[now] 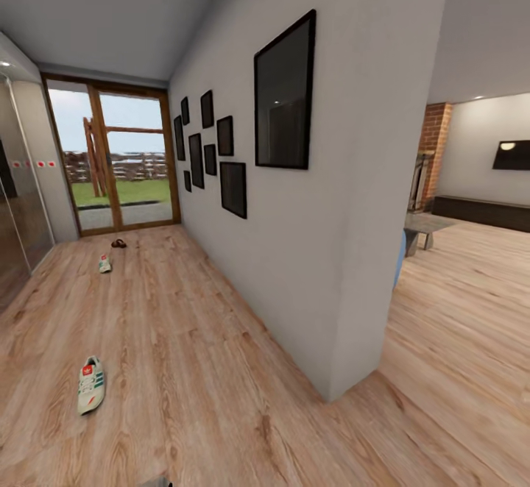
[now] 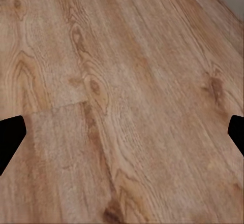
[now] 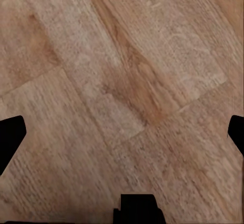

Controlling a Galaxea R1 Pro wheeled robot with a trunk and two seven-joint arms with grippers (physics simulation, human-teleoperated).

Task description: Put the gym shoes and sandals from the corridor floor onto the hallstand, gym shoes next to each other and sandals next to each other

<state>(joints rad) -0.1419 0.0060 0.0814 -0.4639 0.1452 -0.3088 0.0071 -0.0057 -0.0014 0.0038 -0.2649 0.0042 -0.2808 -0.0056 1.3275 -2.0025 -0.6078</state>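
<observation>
While the head view looks down a corridor, one gym shoe [image 1: 91,385] lies on the wood-grain corridor floor [image 1: 184,340] at about seven o'clock, toe pointing toward the camera, white with green stripes and a red patch. A second gym shoe [image 1: 104,263] rests farther along, toward nine o'clock, well apart from the first. Beyond it, near the glass door [image 1: 114,156] at the corridor's far end, a small dark brown shape [image 1: 118,243] sits on the planks; it looks like the sandals, but it is too small to tell one from two. A white wall [image 1: 294,251] carrying black picture frames [image 1: 285,95] runs up the middle, and a room with a brick pillar [image 1: 434,141] opens at three o'clock.

Each wrist view looks down at bare planks. The left gripper [image 2: 122,135] has its dark fingers [image 2: 10,135] spread wide, at opposite edges of the picture, nothing between them. The right gripper [image 3: 122,135] likewise has its fingers [image 3: 10,135] spread wide over bare floor.
</observation>
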